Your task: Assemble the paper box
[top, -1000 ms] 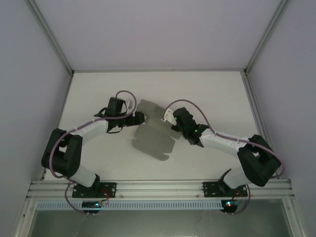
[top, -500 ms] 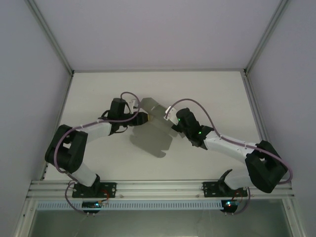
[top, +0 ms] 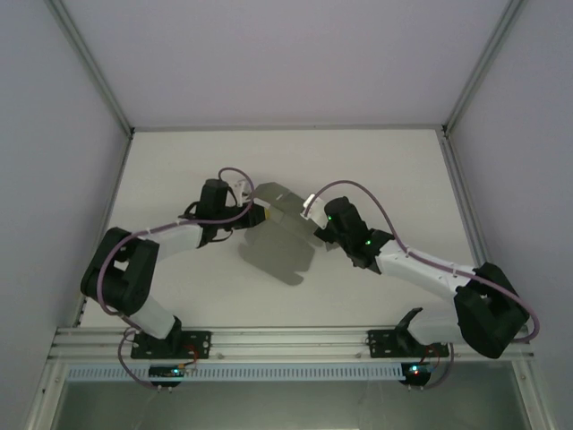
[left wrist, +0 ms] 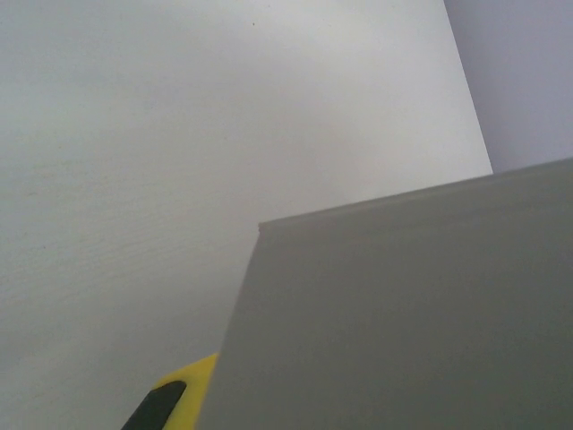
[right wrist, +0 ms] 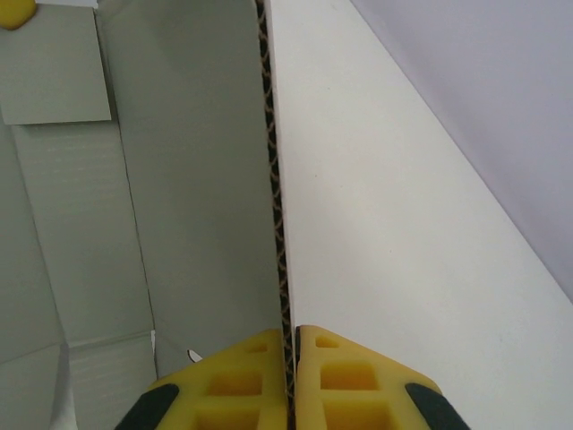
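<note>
The paper box (top: 283, 208) is a grey die-cut cardboard sheet held above the table between both arms, its large lower panel spreading toward the front below the grippers. My left gripper (top: 259, 215) is at the sheet's left edge. In the left wrist view the grey sheet (left wrist: 403, 313) covers the jaws, and one yellow finger (left wrist: 179, 392) shows beside it. My right gripper (right wrist: 291, 339) is shut on the sheet's corrugated edge (right wrist: 273, 179), one yellow pad on each side. The sheet's inner face with fold lines and a flap (right wrist: 63, 81) lies to the left of that edge.
The white table (top: 385, 170) is enclosed by pale walls with metal posts at the back corners. An aluminium rail (top: 286, 340) carrying both arm bases runs along the near edge. The wall (right wrist: 483, 90) stands close on the right in the right wrist view.
The left gripper moved right to the sheet's left edge. The right arm shifted slightly right. The sheet looks about the same size from above as a second ago.
</note>
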Tool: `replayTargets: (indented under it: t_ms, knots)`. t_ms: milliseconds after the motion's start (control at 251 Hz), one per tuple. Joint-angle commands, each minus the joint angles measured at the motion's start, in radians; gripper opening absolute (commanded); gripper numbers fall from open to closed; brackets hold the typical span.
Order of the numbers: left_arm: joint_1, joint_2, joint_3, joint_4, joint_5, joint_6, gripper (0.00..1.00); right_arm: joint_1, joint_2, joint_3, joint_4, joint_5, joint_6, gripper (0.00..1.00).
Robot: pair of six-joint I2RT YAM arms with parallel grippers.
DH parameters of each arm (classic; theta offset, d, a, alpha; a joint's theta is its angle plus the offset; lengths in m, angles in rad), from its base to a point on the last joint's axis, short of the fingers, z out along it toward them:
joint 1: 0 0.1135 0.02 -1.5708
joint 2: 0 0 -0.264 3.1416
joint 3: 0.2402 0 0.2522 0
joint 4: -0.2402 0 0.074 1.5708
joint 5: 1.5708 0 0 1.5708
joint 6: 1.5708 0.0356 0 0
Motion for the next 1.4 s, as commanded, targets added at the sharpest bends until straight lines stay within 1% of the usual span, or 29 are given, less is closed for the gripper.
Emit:
replayTargets:
  t_ms: [0,84,180,295,343,411,447,483,551,599,663,694,726,806,874,958,1042,1129,1145,1249,1281,1361,1397]
  knots:
    - [0.001,-0.026,-0.01,-0.046,-0.06,-0.013,0.0,-0.02,-0.026,0.048,-0.086,0.016,0.02,0.1]
    - [0.002,-0.025,-0.013,-0.066,-0.066,-0.008,0.0,-0.04,-0.033,0.059,-0.123,0.016,0.023,0.11]
    - [0.003,-0.024,-0.013,-0.076,-0.065,-0.002,0.0,-0.059,-0.04,0.057,-0.143,-0.004,0.023,0.15]
    - [0.002,-0.024,-0.013,-0.088,-0.07,0.006,0.0,-0.086,-0.041,0.059,-0.163,-0.023,0.025,0.15]
    - [0.003,-0.024,-0.014,-0.089,-0.062,0.015,0.0,-0.098,-0.043,0.06,-0.173,-0.048,0.026,0.15]
    - [0.002,-0.026,-0.017,-0.077,-0.033,0.028,0.0,-0.126,-0.04,0.06,-0.187,-0.134,0.025,0.16]
    - [0.002,-0.026,-0.019,-0.069,-0.013,0.037,0.0,-0.141,-0.033,0.062,-0.193,-0.181,0.025,0.2]
    - [0.002,-0.025,-0.019,-0.066,-0.002,0.045,0.0,-0.152,-0.02,0.067,-0.193,-0.199,0.026,0.23]
    - [0.002,-0.026,-0.015,-0.068,0.016,0.064,0.0,-0.195,0.0,0.085,-0.199,-0.238,0.034,0.24]
    - [0.002,-0.029,-0.016,-0.072,0.034,0.087,0.0,-0.243,0.012,0.103,-0.213,-0.309,0.051,0.32]
    - [0.002,-0.033,-0.019,-0.068,0.06,0.118,0.0,-0.307,0.03,0.136,-0.253,-0.44,0.057,0.39]
    - [0.002,-0.036,-0.021,-0.07,0.069,0.129,0.0,-0.337,0.045,0.158,-0.284,-0.516,0.057,0.45]
    - [0.001,-0.039,-0.023,-0.07,0.082,0.141,0.0,-0.365,0.067,0.184,-0.317,-0.592,0.056,0.48]
    - [-0.001,-0.044,-0.023,-0.071,0.102,0.156,0.0,-0.412,0.137,0.247,-0.38,-0.691,0.049,0.5]
    - [-0.003,-0.052,-0.026,-0.07,0.102,0.163,0.0,-0.438,0.2,0.309,-0.442,-0.724,0.034,0.51]
    - [-0.004,-0.063,-0.031,-0.067,0.094,0.163,0.0,-0.455,0.274,0.378,-0.532,-0.784,-0.023,0.51]
    - [-0.004,-0.069,-0.034,-0.062,0.098,0.166,0.0,-0.457,0.348,0.434,-0.582,-0.79,-0.051,0.52]
    - [-0.004,-0.068,-0.031,-0.065,0.099,0.165,0.0,-0.457,0.42,0.468,-0.625,-0.789,-0.066,0.48]
    - [-0.005,-0.069,-0.031,-0.066,0.1,0.167,0.0,-0.457,0.432,0.5,-0.633,-0.786,-0.07,0.47]
    - [-0.005,-0.07,-0.031,-0.072,0.096,0.168,0.0,-0.455,0.473,0.525,-0.647,-0.79,-0.082,0.4]
    - [-0.006,-0.072,-0.032,-0.072,0.097,0.168,0.0,-0.455,0.477,0.526,-0.647,-0.794,-0.084,0.35]
    - [-0.005,-0.073,-0.031,-0.075,0.085,0.167,0.0,-0.452,0.48,0.522,-0.642,-0.783,-0.085,0.18]
    - [-0.006,-0.073,-0.031,-0.077,0.083,0.167,0.0,-0.452,0.477,0.519,-0.637,-0.781,-0.087,0.12]
